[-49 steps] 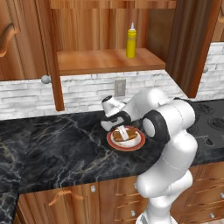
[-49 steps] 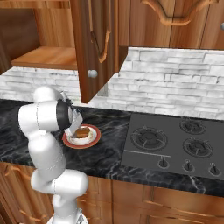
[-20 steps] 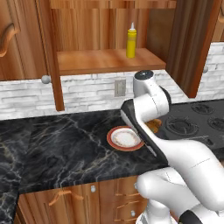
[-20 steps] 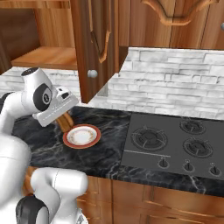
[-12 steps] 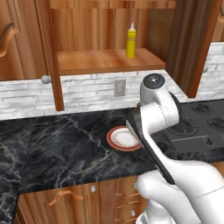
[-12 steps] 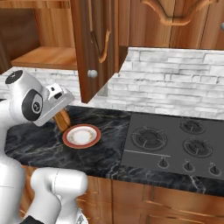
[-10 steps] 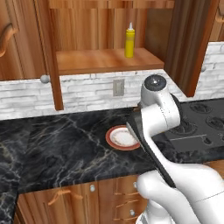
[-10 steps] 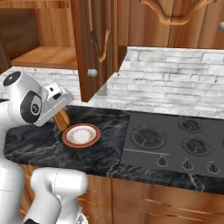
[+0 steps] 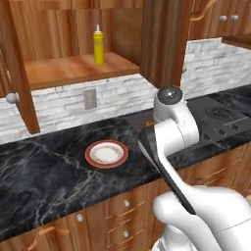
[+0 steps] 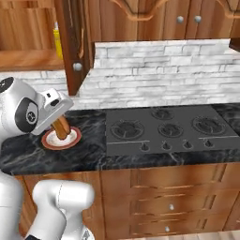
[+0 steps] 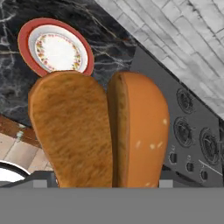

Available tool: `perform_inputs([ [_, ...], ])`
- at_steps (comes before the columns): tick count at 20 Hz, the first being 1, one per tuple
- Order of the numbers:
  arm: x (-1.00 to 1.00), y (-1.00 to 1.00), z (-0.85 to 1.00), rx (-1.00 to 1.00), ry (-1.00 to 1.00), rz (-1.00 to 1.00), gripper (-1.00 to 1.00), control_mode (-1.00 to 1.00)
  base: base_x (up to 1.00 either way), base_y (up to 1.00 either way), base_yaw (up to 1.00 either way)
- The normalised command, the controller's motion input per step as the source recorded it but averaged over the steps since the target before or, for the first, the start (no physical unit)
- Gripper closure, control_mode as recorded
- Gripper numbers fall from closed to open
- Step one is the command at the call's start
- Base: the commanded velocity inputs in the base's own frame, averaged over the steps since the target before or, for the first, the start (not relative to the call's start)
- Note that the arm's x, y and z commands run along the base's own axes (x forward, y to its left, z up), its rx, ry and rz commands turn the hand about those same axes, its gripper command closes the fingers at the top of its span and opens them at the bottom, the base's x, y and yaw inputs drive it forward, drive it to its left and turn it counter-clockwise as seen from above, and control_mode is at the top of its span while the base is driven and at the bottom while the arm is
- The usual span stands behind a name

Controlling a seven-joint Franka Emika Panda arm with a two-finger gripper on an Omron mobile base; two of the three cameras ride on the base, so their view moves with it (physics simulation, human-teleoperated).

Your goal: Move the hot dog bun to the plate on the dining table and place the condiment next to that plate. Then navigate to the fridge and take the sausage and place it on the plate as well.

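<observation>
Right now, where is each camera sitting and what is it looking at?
Left base view: behind the arm's left, facing the counter and condiment; white arm at lower right.
Right base view: behind its right, facing the stove; arm at lower left.
Hand view: on the hand, facing the hot dog bun held in the gripper.
All share the red-rimmed plate.

Item: our arm. We are built of glossy white, rounded shell segments, bulbous at the joints and tapering between them. A dark grey band runs lengthwise along one link in the left base view. One joint carries a round dark grey cap with a small pale centre; another, in the right base view, shows a dark circular disc ringed in black with a pale mark at its middle. Our wrist block is white and boxy, with small dark fittings. No cables or lettering visible on us.
</observation>
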Motion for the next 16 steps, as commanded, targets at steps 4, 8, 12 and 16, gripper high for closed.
perform_inputs([
  [4, 0.0, 0.0, 0.0, 0.0, 0.0, 0.0, 1.0, 1.0, -0.41, 0.0, -0.77],
  [8, 0.0, 0.0, 0.0, 0.0, 0.0, 0.0, 1.0, 1.0, -0.33, 0.0, -0.79],
  [12, 0.0, 0.0, 0.0, 0.0, 0.0, 0.0, 1.0, 1.0, -0.32, -0.05, -0.78],
  [16, 0.0, 0.0, 0.0, 0.0, 0.0, 0.0, 1.0, 1.0, -0.27, -0.12, -0.74],
])
